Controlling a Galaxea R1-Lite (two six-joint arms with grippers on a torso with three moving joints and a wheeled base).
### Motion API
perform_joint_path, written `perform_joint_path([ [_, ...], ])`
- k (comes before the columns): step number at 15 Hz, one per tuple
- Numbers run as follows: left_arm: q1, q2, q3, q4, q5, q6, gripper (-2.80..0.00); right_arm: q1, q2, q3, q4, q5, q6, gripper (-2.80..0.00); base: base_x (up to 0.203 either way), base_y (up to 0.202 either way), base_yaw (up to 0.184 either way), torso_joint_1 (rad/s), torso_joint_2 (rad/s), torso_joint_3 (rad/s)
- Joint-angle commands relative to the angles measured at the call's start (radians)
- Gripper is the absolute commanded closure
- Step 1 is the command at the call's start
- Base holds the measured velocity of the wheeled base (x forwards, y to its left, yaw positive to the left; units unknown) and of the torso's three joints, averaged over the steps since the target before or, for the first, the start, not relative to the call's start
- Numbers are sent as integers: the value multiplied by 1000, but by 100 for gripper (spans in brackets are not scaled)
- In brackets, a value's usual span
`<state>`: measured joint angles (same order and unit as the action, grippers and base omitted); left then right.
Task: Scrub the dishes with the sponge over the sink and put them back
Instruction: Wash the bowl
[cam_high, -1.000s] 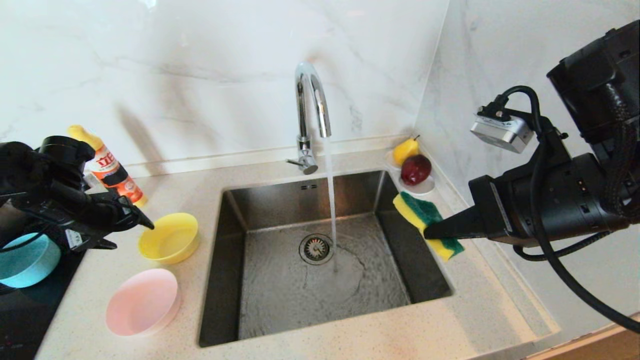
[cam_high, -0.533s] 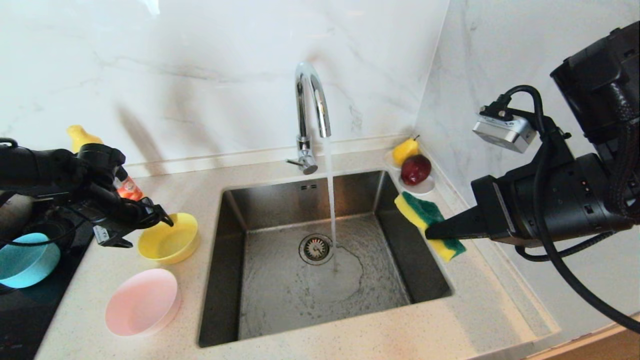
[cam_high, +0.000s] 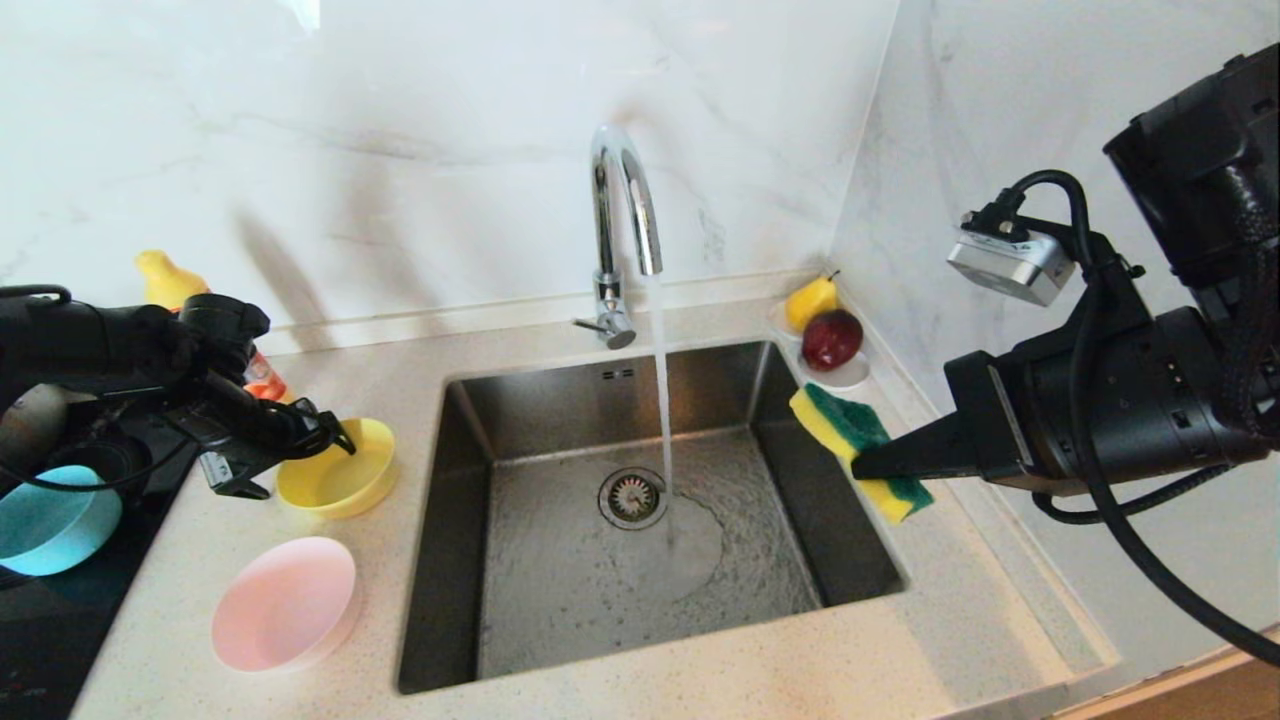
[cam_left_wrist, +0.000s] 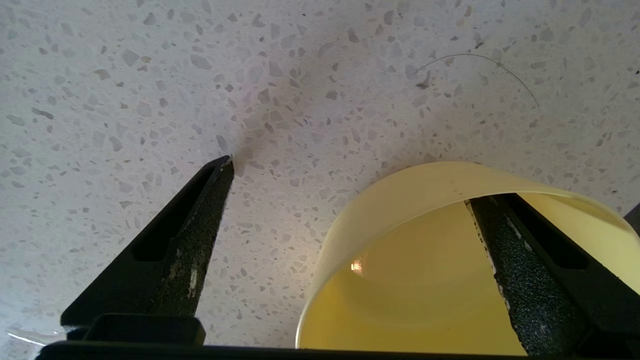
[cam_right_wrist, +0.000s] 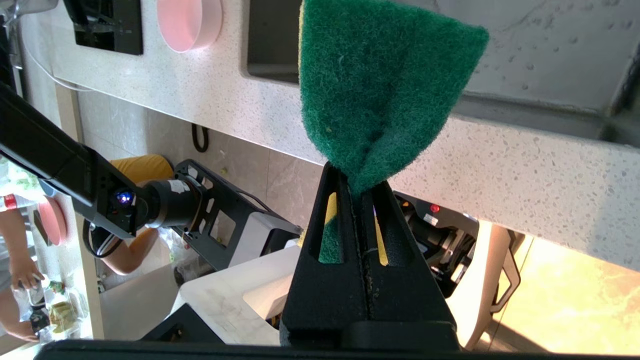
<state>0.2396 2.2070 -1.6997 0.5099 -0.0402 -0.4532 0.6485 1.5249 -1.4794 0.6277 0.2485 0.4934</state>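
Note:
The yellow bowl (cam_high: 340, 482) (cam_left_wrist: 425, 280) stands on the counter left of the sink (cam_high: 470, 430). My left gripper (cam_high: 298, 462) (cam_left_wrist: 347, 185) is open and straddles the bowl's left wall, one finger inside it and one outside over the counter. The pink bowl (cam_high: 285, 603) (cam_right_wrist: 190, 20) sits nearer the front edge. At the far left the teal bowl (cam_high: 45, 520) rests on the black cooktop. Above the sink's right rim my right gripper (cam_high: 862, 464) (cam_right_wrist: 357, 175) is shut on the green and yellow sponge (cam_high: 850, 430) (cam_right_wrist: 380, 85).
Water runs from the chrome faucet (cam_high: 622, 215) onto the basin floor near the drain (cam_high: 632, 497). A detergent bottle (cam_high: 165, 280) stands behind my left arm. A white saucer with fruit (cam_high: 828, 340) sits in the back right corner. The cooktop (cam_high: 50, 630) borders the counter's left.
My left gripper has moved right and down to the yellow bowl, and its fingers now straddle the bowl's wall. The right arm and sponge have stayed still.

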Motion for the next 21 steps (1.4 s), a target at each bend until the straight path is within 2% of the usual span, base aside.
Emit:
perform_joint_path([
  [1,0,3,-5,6,-1,-2,-280,0,-5,4,4,2,4,0,0,0,0,0,0,0],
  [2,0,3,-5,6,0,-2,-280,0,-8,4,4,2,4,0,0,0,0,0,0,0],
  [3,0,3,-3,9,2,-2,0,0,-11,4,4,2,4,0,0,0,0,0,0,0],
  [10,10,10,-11,7,19,-7,0,0,-6,-3,4,2,7,0,0,0,0,0,0,0],
  [13,46,17,-33,8,57,-7,0,0,-8,2,4,2,8,0,0,0,0,0,0,0],
  [15,78,10,-47,8,59,-11,0,0,-9,2,4,2,8,0,0,0,0,0,0,0],
  [18,110,-42,-53,9,55,-41,0,0,0,5,3,3,8,0,0,0,0,0,0,0],
  [21,112,-114,-53,7,48,-70,0,2,1,4,0,3,7,0,0,0,0,0,0,0],
])
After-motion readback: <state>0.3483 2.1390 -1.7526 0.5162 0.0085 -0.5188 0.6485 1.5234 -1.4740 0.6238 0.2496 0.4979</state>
